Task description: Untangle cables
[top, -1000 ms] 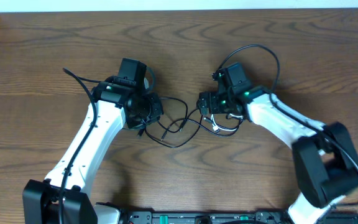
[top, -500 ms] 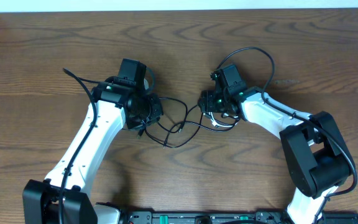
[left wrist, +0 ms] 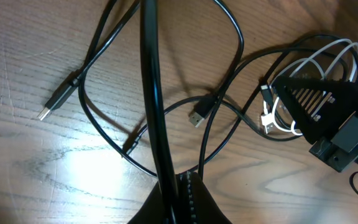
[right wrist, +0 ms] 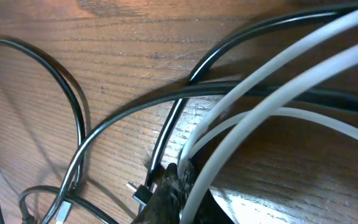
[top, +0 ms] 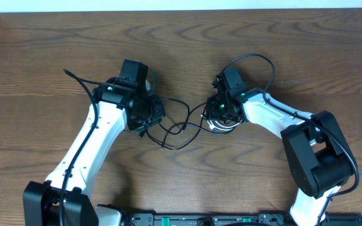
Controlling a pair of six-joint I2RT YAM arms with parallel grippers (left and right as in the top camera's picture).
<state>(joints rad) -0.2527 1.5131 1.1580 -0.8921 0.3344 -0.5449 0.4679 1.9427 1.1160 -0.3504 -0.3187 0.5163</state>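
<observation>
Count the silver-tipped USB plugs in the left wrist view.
At least 3: a USB plug at far left, another mid-frame among black cable loops, one at the white cable coil. More may hide in the white cable coil at the right fingers.

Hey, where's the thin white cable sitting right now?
In the overhead view the thin white cable is coiled right of centre, at the fingertips of the right gripper, tangled with the thin black cables stretching toward the left gripper.

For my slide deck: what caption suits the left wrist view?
Left gripper pinches a black cable over loose loops; right gripper grips the white cable.
</observation>
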